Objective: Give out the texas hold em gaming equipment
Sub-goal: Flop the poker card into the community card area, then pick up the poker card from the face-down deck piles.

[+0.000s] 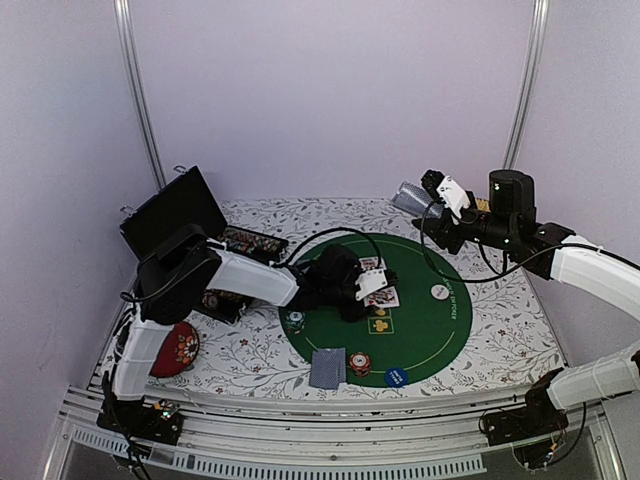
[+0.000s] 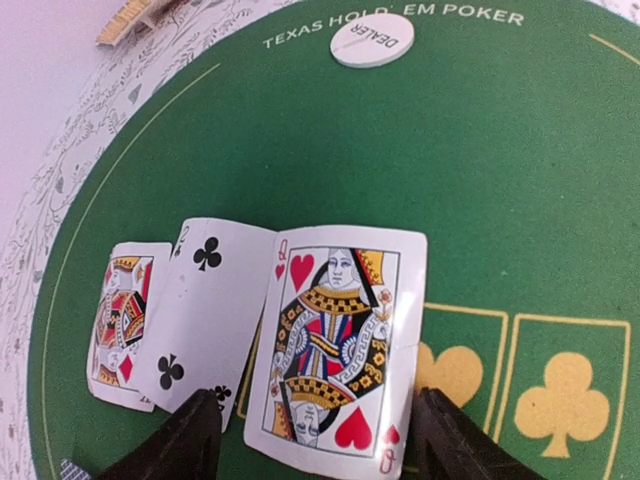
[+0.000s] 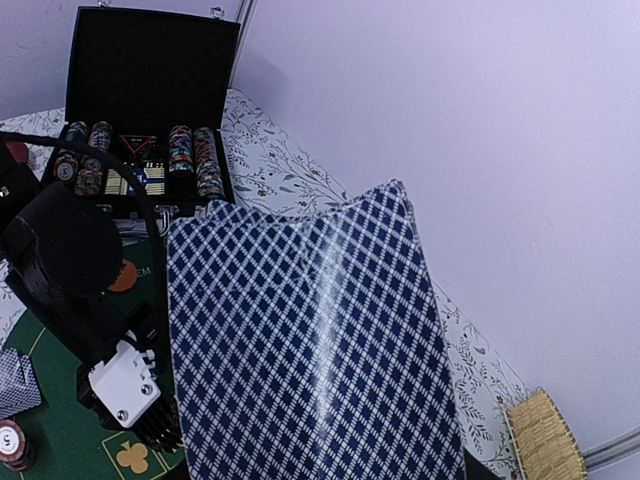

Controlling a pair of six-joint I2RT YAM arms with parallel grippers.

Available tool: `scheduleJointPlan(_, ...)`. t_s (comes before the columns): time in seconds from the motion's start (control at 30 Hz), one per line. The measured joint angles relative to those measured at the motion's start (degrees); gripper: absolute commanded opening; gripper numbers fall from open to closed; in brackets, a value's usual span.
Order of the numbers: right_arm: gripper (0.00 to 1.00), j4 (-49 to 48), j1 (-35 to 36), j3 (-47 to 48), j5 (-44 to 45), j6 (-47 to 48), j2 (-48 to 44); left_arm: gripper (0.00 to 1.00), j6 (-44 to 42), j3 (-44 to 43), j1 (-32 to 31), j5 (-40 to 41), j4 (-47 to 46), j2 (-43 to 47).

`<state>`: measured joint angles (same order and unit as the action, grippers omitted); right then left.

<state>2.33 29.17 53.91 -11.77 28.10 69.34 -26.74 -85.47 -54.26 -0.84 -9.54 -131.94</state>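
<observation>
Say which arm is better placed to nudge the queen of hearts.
Left, probably: the left gripper hangs open over the queen of hearts, a finger each side. The right gripper is raised away, holding the card deck.

Pale lilac walls (image 1: 330,90), metal corner rails (image 1: 140,100), floral-patterned tabletop (image 1: 520,340)

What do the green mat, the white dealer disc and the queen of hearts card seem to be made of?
Green mat: probably felt or similar fabric, matte, printed lettering. Dealer disc: likely hard plastic, smooth, thick edge. Queen of hearts: coated card stock, thin, faint sheen.
</observation>
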Motion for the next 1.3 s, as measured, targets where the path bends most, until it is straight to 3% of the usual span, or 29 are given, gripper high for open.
scheduleJointPlan(0.13,0.47,0.26,0.00,0.00,0.00,0.02,-0.07,0.77,0.00,6.73,0.48,-2.14,-2.93,4.17)
scheduleJointPlan(0.33,0.47,0.31,0.00,0.00,-0.74,0.15,-0.17,0.84,5.09,18.18,1.27,-9.22,-6.23,18.75)
scheduleJointPlan(0.43,0.46,0.79,0.02,0.00,-1.14,0.33,-0.17,0.86,12.26,20.63,2.43,-13.75,-9.35,27.74)
scheduleJointPlan(0.57,0.46,1.16,1.03,0.00,-1.66,0.94,0.90,0.91,27.87,18.88,7.91,-19.56,-13.97,35.80)
scheduleJointPlan(0.63,0.47,1.16,2.25,0.00,-1.88,1.51,2.08,0.98,32.89,17.25,10.03,-20.85,-14.58,36.39)
scheduleJointPlan(0.77,0.46,1.07,5.38,0.00,-2.38,2.14,4.61,0.98,40.11,13.05,11.17,-23.12,-12.04,34.16)
scheduleJointPlan(0.97,0.46,0.52,8.17,0.22,-2.78,2.78,8.72,0.98,44.37,11.26,10.43,-24.96,-8.20,29.75)
scheduleJointPlan(1.17,0.46,-0.22,9.44,1.53,-3.02,2.82,11.80,0.88,44.74,9.97,10.29,-25.49,-4.79,26.38)
scheduleJointPlan(1.3,0.46,-0.66,9.53,1.97,-3.17,2.84,11.89,0.67,44.37,9.14,10.08,-25.38,-3.39,25.55)
